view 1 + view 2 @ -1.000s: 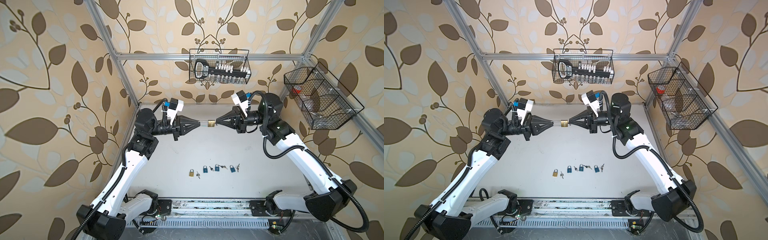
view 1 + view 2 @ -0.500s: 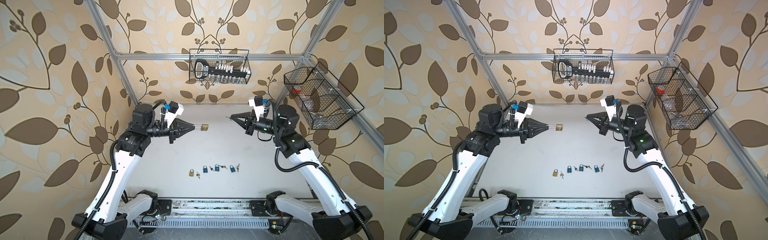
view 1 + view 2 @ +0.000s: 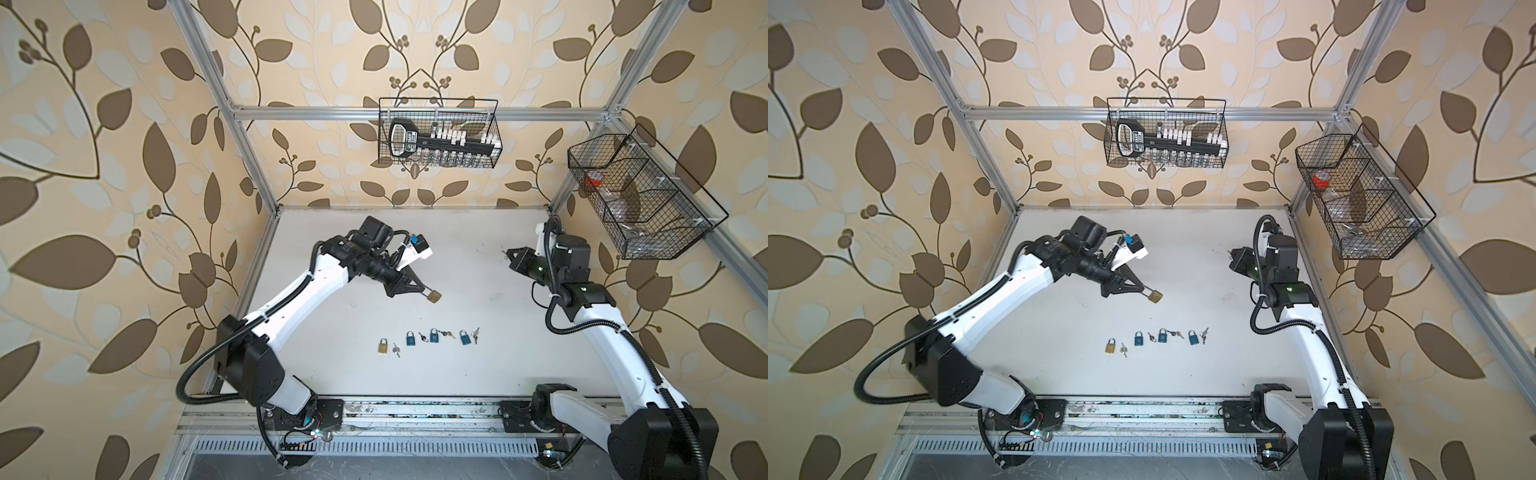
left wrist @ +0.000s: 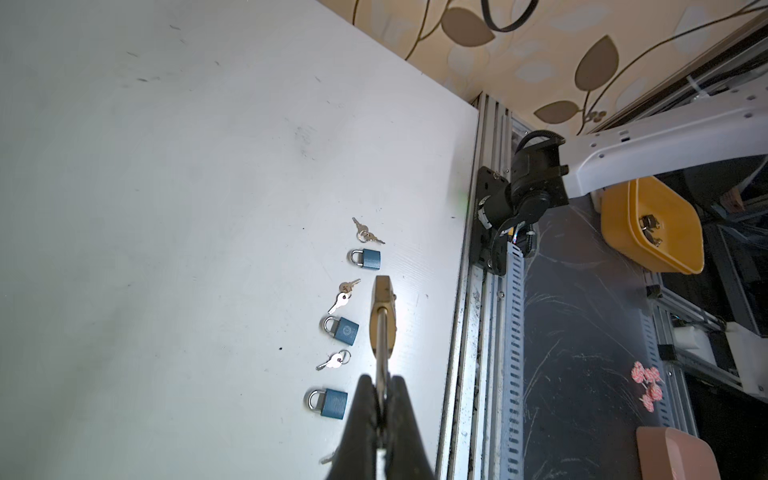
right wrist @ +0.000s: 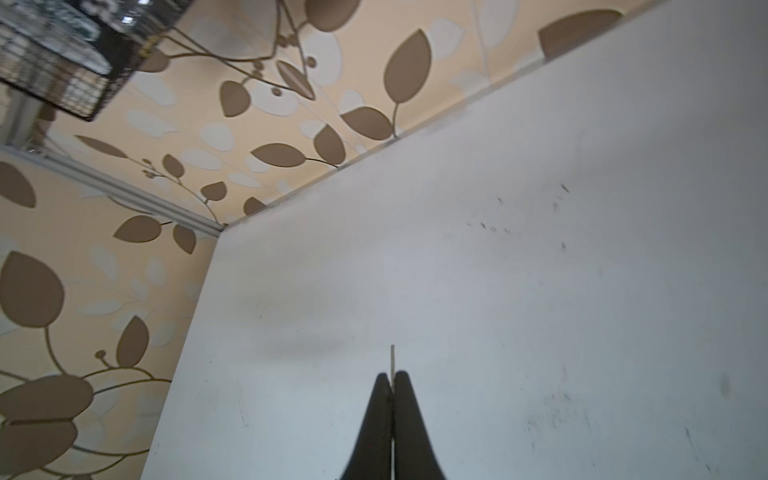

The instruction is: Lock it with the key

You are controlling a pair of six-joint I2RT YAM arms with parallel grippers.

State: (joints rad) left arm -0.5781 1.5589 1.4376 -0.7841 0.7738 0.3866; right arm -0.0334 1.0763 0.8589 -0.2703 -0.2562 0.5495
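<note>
Well, on the left we see the left jaws clamped on the shackle of one held brass padlock (image 3: 434, 296), which hangs tilted in the air above the table (image 3: 478, 374). Below it we count four more locks lying in a row. At the left end is one lying brass padlock (image 3: 383, 346), followed by three blue padlocks (image 3: 434, 336). Four small key bunches (image 3: 446, 333) lie among them, one just right of each lock, though we cannot count the keys in each from above. In the left wrist view the lying brass padlock is out of frame, past the bottom edge. Further right, well apart from the held lock, the right jaws are pressed together on one key (image 5: 392, 357). Only a thin sliver of it pokes past the tips in the right wrist view, and in both top views it is too small to make out.
</note>
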